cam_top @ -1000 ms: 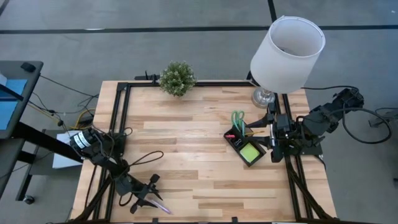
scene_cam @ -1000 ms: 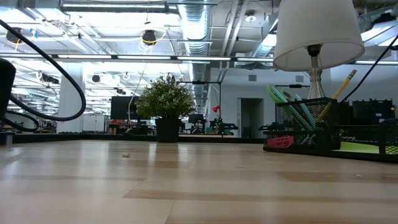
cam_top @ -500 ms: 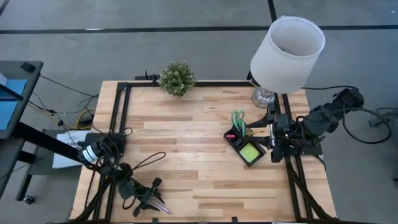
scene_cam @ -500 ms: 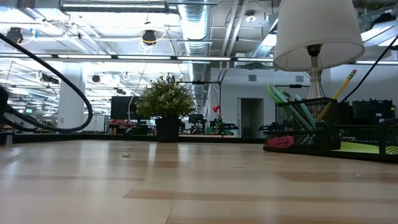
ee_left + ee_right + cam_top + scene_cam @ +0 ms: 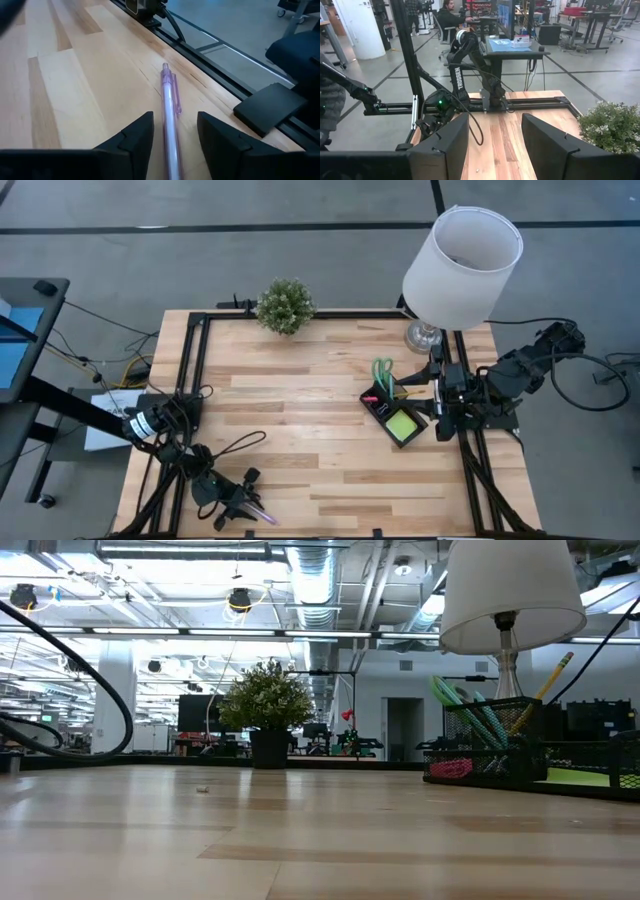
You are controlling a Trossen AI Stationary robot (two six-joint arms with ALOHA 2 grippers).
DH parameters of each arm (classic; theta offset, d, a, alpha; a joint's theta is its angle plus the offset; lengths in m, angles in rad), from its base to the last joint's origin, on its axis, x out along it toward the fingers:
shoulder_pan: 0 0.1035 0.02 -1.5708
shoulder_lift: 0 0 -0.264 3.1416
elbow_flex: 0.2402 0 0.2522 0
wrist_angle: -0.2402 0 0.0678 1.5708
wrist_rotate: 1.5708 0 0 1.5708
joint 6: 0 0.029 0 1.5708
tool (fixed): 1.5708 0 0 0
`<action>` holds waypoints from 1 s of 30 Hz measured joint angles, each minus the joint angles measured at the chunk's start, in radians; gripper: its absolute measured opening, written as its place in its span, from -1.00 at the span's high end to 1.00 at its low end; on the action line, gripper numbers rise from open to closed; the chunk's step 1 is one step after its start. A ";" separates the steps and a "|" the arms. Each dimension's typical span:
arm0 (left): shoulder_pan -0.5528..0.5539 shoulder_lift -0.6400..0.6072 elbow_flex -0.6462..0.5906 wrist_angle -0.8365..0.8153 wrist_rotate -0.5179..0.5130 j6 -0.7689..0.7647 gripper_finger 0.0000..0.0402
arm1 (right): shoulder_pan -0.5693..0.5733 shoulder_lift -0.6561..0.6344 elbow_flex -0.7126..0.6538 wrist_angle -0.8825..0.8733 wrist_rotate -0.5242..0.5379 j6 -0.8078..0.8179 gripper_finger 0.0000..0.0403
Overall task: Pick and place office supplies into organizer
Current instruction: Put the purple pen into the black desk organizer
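- High view: the left gripper (image 5: pixel 243 509) reaches low over a purple pen (image 5: pixel 258 511) at the surface's (image 5: pixel 300 400) near-left edge, well apart from the organizer (image 5: pixel 395 415), which sits beside the waiting right gripper (image 5: pixel 440 402).
- Left wrist view: the fingers (image 5: pixel 131 141) stand apart, straddling the pen, not clamped.
- Right wrist view: the right gripper gapes, empty.
- Step judged: grasping the pen; next, close and lift.

The middle of the table (image 5: pixel 300 410) lies bare from the near edge to the far edge, giving wide room to pass. At the far edge a potted plant (image 5: pixel 285 306) stands in the way. On the right side the lamp (image 5: pixel 460 265) hangs over the far corner, with the organizer (image 5: pixel 395 408) near its base, scissors (image 5: pixel 383 372) sticking up out of it. A loose cable (image 5: pixel 240 442) loops over the near left corner.
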 joint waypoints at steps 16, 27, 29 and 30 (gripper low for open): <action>0.007 0.003 -0.002 0.000 -0.053 0.045 0.90 | 0.000 0.000 0.000 0.000 0.000 0.000 0.13; 0.162 -0.222 -0.005 0.008 -0.074 0.214 0.90 | 0.000 0.000 0.000 0.000 0.000 0.000 0.13; 0.242 -0.312 0.001 -0.050 -0.033 0.275 0.90 | 0.000 0.000 0.000 0.000 0.000 0.000 0.13; 0.284 -0.361 0.013 -0.080 -0.011 0.311 0.90 | 0.000 0.000 0.000 0.000 0.000 0.000 0.13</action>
